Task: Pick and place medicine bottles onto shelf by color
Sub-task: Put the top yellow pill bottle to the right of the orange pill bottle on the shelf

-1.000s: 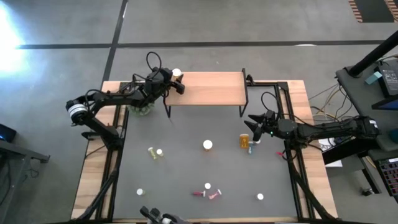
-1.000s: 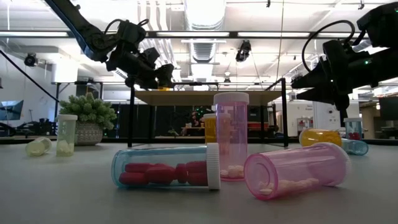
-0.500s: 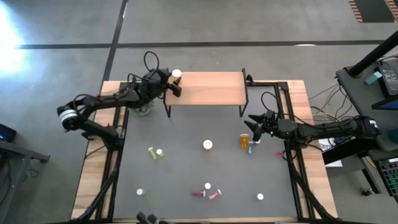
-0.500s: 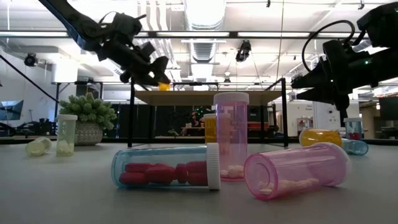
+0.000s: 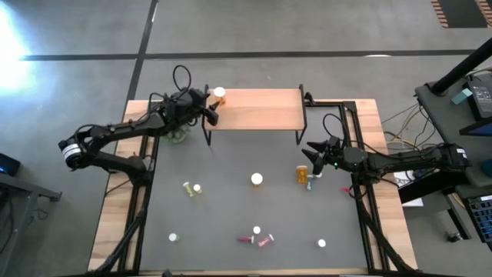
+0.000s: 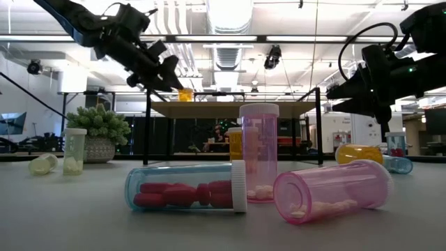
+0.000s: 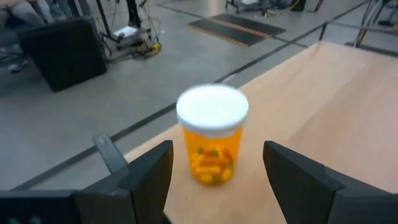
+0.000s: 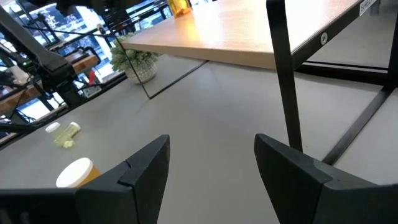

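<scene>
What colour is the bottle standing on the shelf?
Orange with a white cap, clearest in the left wrist view.

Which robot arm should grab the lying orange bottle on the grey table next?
Right. The open right gripper hovers just above the orange bottle, while the left gripper is far off by the wooden shelf.

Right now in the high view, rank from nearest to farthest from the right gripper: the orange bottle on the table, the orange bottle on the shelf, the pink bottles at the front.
From the right gripper:
1. Orange bottle on the table, just beside it.
2. Pink bottles, front middle of the table.
3. Orange bottle on the shelf, far left corner of the shelf, by the left gripper.
</scene>
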